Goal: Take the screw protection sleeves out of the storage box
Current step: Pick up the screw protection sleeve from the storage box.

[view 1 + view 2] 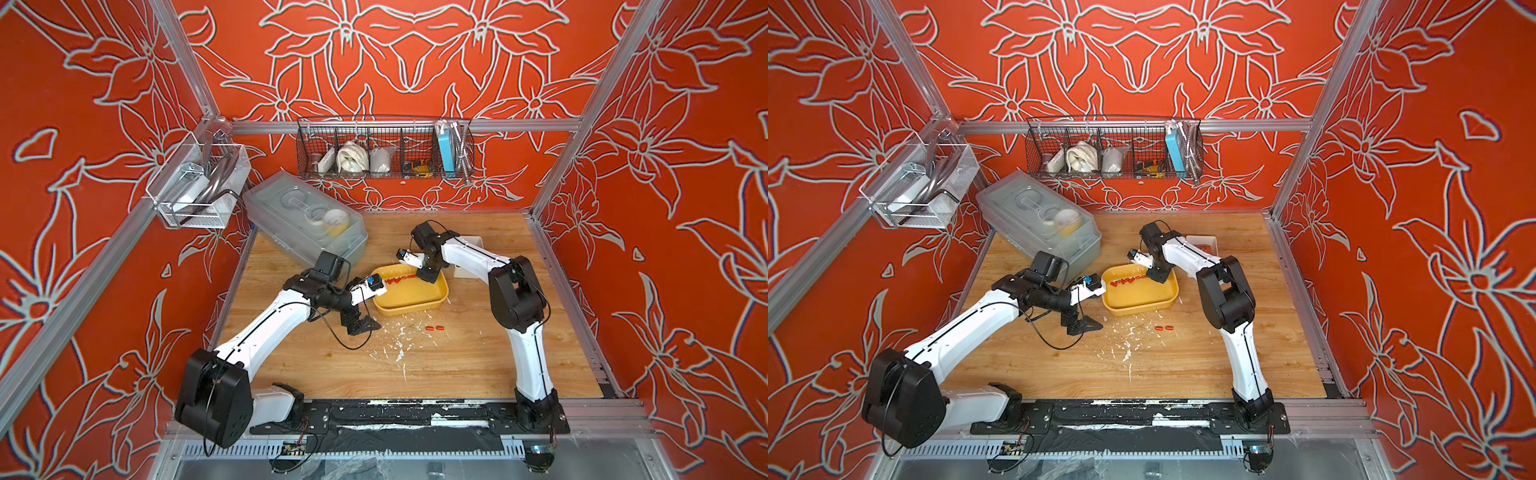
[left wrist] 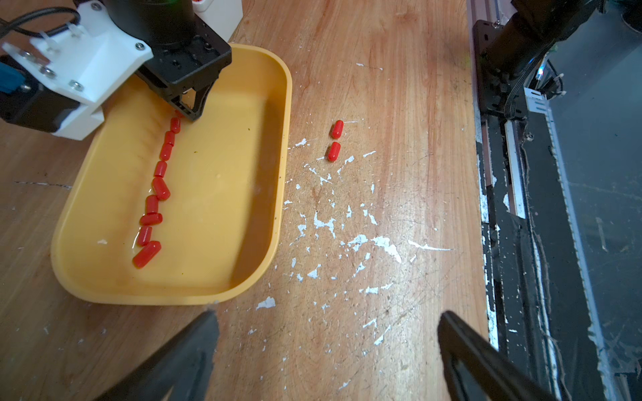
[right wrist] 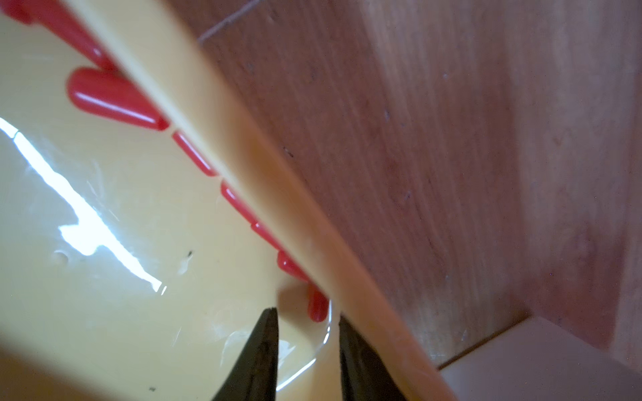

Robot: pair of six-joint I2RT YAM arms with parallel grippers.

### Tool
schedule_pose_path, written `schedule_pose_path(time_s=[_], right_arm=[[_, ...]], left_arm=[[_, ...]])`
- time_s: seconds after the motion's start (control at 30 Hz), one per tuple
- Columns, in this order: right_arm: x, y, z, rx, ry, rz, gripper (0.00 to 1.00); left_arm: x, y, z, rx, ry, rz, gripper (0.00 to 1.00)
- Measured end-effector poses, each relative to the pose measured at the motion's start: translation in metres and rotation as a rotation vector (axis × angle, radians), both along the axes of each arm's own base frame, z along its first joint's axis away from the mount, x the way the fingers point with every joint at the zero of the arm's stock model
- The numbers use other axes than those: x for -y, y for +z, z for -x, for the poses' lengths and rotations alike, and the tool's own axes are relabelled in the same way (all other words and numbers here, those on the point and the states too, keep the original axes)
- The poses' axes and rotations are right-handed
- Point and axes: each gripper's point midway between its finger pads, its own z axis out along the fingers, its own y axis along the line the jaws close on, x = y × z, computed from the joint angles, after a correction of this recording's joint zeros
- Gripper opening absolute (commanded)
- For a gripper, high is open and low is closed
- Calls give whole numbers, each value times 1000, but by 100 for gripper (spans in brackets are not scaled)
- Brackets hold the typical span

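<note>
Firstly, right gripper [image 3: 307, 314]: lowered inside the storage box [image 2: 286, 139], jaws narrowly parted, nothing between them. Nearest sleeve [image 3: 317, 307]: just beyond the fingertips, close under the box rim, not clamped. Row of screw protection sleeves [image 2: 159, 187]: runs away from those tips along the box floor, near the same wall. White bin [image 3: 538, 357]: just outside that wall, by the right gripper. Left gripper [image 2: 326, 347]: jaws wide, empty, over the wooden table [image 2: 399, 194] off the box's short end. Two loose sleeves [image 2: 335, 140]: on the table ahead of the left gripper, end to end, outside the box.
</note>
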Motion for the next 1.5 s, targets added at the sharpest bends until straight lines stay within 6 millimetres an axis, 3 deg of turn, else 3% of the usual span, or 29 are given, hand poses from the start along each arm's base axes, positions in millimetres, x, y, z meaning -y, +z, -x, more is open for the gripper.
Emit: schedule_pose_path(time_s=[0.63, 0.97, 1.1, 1.37, 1.5], right_arm=[[1, -8, -8, 22, -4, 23, 15], [1, -8, -6, 15, 4, 23, 0], [0, -7, -3, -5, 14, 18, 0], [-3, 7, 2, -27, 27, -1, 0], [-6, 24, 11, -40, 41, -40, 0]], left_arm=[[0, 0, 0, 2, -2, -2, 97], [-1, -1, 1, 0, -4, -5, 98], [-1, -1, 1, 0, -4, -5, 97], [-1, -1, 1, 1, -2, -8, 98], [-1, 0, 1, 6, -1, -9, 98]])
